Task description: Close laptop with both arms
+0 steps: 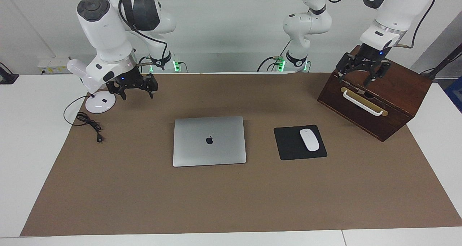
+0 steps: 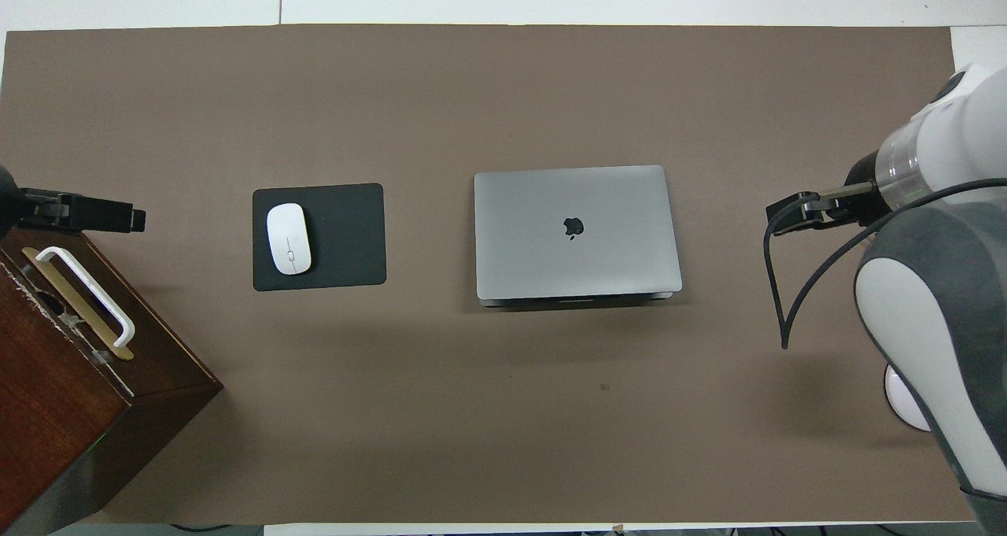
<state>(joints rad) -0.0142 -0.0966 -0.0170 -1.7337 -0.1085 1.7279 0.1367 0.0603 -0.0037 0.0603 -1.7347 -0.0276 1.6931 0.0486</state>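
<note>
The silver-grey laptop [image 1: 209, 141] [image 2: 574, 233] lies in the middle of the brown mat. Its lid is down flat on its base and the dark apple logo faces up. My left gripper [image 1: 362, 74] hangs open over the top of the wooden box at the left arm's end of the table, well away from the laptop. My right gripper [image 1: 135, 89] hangs open with nothing in it, high above the mat beside the small white lamp at the right arm's end. Neither gripper touches the laptop.
A black mouse pad [image 1: 288, 146] [image 2: 346, 237] with a white mouse [image 1: 309, 139] [image 2: 288, 238] lies beside the laptop toward the left arm's end. A dark wooden box [image 1: 397, 94] [image 2: 71, 394] with a white handle stands there too. A white lamp base [image 1: 100, 103] and a black cable [image 1: 88, 123] lie at the right arm's end.
</note>
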